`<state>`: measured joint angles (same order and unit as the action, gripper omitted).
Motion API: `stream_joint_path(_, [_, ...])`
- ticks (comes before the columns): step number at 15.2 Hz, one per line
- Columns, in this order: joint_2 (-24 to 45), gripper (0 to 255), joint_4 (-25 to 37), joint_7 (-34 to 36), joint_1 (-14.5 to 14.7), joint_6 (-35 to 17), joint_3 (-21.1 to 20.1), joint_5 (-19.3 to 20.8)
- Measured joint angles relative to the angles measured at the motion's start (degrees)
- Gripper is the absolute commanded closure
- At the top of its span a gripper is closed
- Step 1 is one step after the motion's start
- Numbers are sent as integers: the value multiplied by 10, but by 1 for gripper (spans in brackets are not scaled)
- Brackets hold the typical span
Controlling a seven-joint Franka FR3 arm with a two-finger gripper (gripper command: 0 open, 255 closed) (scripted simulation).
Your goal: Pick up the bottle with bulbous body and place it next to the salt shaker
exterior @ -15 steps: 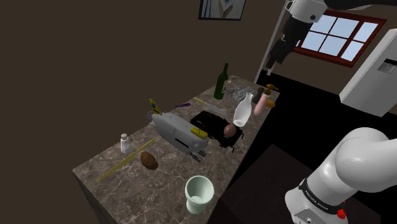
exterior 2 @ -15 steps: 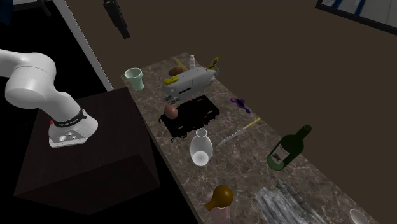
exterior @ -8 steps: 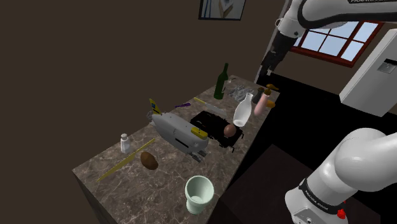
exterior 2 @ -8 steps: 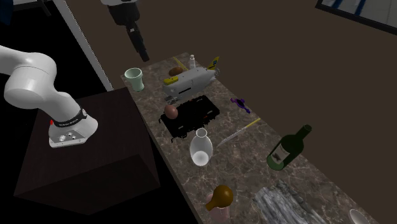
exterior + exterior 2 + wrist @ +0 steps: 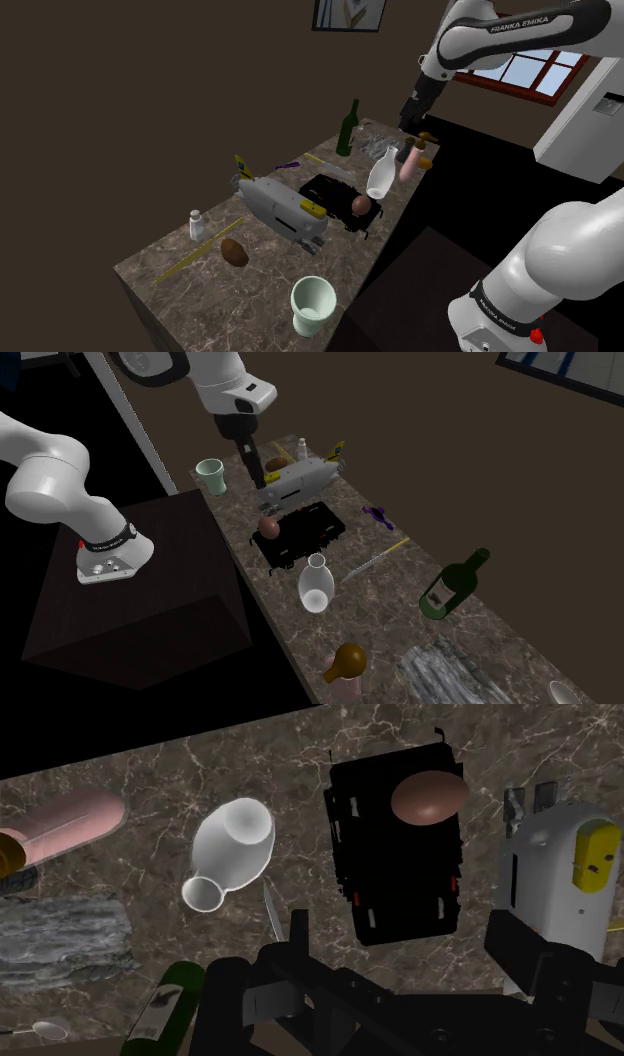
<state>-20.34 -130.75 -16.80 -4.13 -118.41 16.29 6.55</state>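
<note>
The bulbous bottle (image 5: 379, 178) (image 5: 316, 584) is pale white with a narrow neck, and it stands near the marble counter's stand-side edge. In the wrist view the bottle (image 5: 232, 851) lies ahead of my fingers, off to one side. My black gripper (image 5: 411, 117) (image 5: 258, 476) (image 5: 410, 954) hangs open and empty, high above the counter, and touches nothing. The small white salt shaker (image 5: 196, 224) (image 5: 302, 449) stands far from the bottle, beyond a white and yellow submarine toy (image 5: 285, 205) (image 5: 298, 477).
A black tray (image 5: 330, 192) (image 5: 395, 874) with a brown egg (image 5: 361, 205) (image 5: 429, 796) sits between bottle and toy. A green wine bottle (image 5: 347, 128) (image 5: 452, 587), a pink bottle (image 5: 410, 160) (image 5: 60, 824), a grey cloth (image 5: 60, 934) and a mint cup (image 5: 313, 303) (image 5: 211, 474) also stand on the counter (image 5: 200, 290).
The arm has swung in over the counter. The gripper has come down and moved towards the shoulder view's left. It has stayed open. Nothing on the counter moved.
</note>
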Motion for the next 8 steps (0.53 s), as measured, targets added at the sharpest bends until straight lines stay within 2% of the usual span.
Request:
stream_joint_path(3, [50, 0, 12, -31, -4, -32, 25, -12])
stream_joint_path(8, [156, 0, 55, -90, -10, -78, 61, -54])
